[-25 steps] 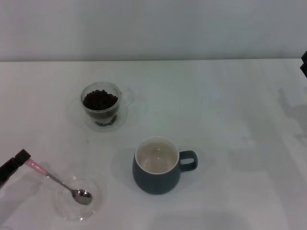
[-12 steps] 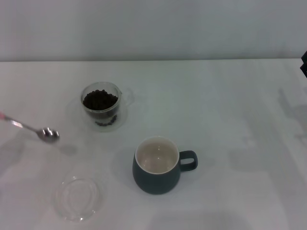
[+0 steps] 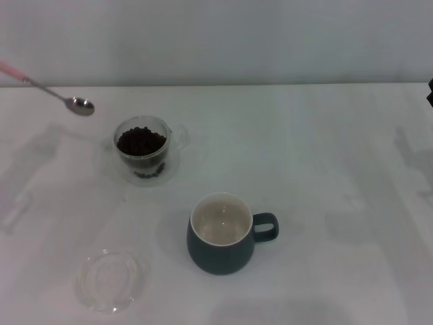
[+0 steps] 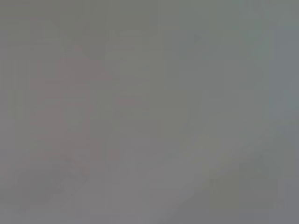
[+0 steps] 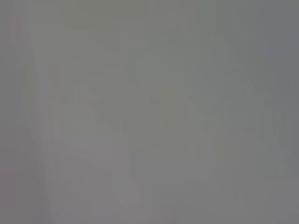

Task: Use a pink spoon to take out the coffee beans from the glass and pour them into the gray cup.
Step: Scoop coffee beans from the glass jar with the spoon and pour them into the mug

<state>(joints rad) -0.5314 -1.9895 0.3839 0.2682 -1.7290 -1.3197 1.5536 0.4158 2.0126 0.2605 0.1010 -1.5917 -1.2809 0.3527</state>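
White tabletop (image 3: 325, 149) against a pale wall forms the setting; both wrist views show only uniform grey and add nothing. Pink spoon (image 3: 51, 91): held in the air at the far left of the head view, handle running off the frame edge, metal bowl lowest and apparently empty, hanging just to the left of and above the glass (image 3: 142, 149), not touching it. Coffee beans (image 3: 141, 142): a dark heap filling the glass near its rim; none visible elsewhere. Gray cup (image 3: 222, 233): nearer the robot and right of the glass, well apart from it, handle pointing right, cream interior empty. Clear round dish (image 3: 109, 281): near-left on the table, nothing resting in it. Left gripper: out of frame, so whether its fingers grip tightly cannot be told, though the spoon is evidently carried from that side; right gripper: only a dark sliver at the right edge, parked, state not readable. Step in hand, by judgement: bringing the spoon over the glass for a first scoop; best done by centring the bowl over the heap, entering at a shallow tilt, then levelling before lifting so no beans roll off.
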